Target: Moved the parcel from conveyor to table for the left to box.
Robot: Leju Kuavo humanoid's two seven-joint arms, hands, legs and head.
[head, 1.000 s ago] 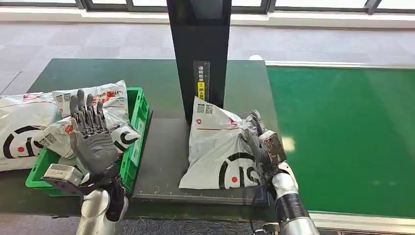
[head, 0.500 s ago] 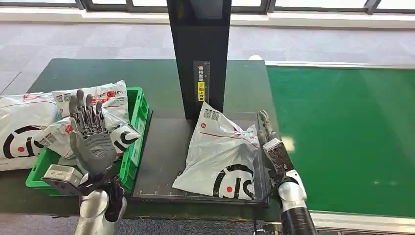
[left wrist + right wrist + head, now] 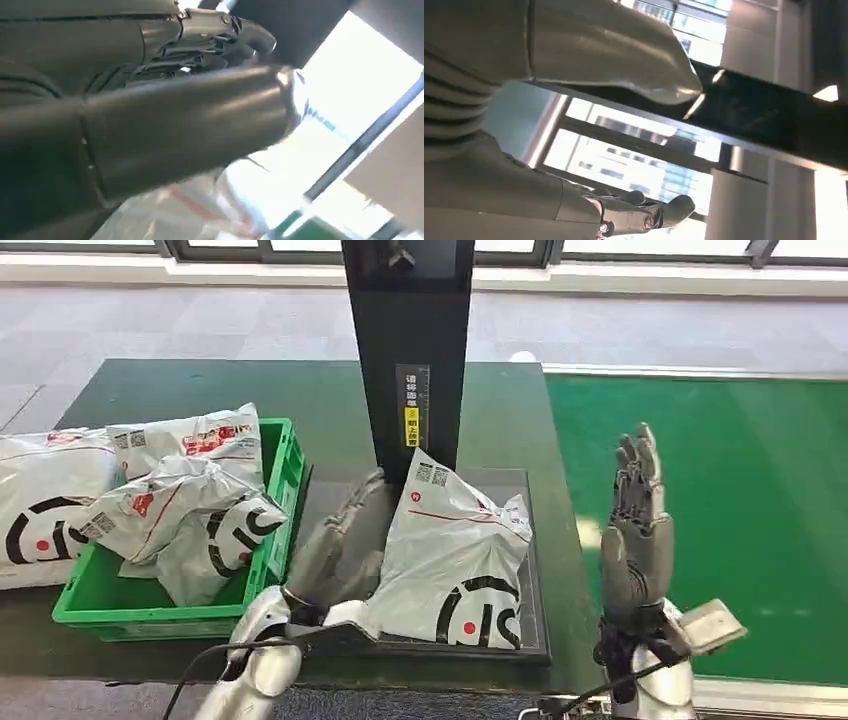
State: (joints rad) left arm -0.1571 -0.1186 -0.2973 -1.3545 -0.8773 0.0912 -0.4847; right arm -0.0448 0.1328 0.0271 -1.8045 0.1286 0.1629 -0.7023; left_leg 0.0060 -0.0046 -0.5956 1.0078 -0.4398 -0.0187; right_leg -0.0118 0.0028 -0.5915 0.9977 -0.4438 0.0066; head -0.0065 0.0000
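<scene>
Now the green conveyor runs beside the raised right hand, fingers apart, holding nothing. The parcel lies on the dark tray, long axis pointing away toward the black post. The left hand, fingers extended, touches its left edge.

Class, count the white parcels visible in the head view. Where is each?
4: one on the black tray; two, and, in the green crate; one left of it. Others may be hidden underneath.
</scene>
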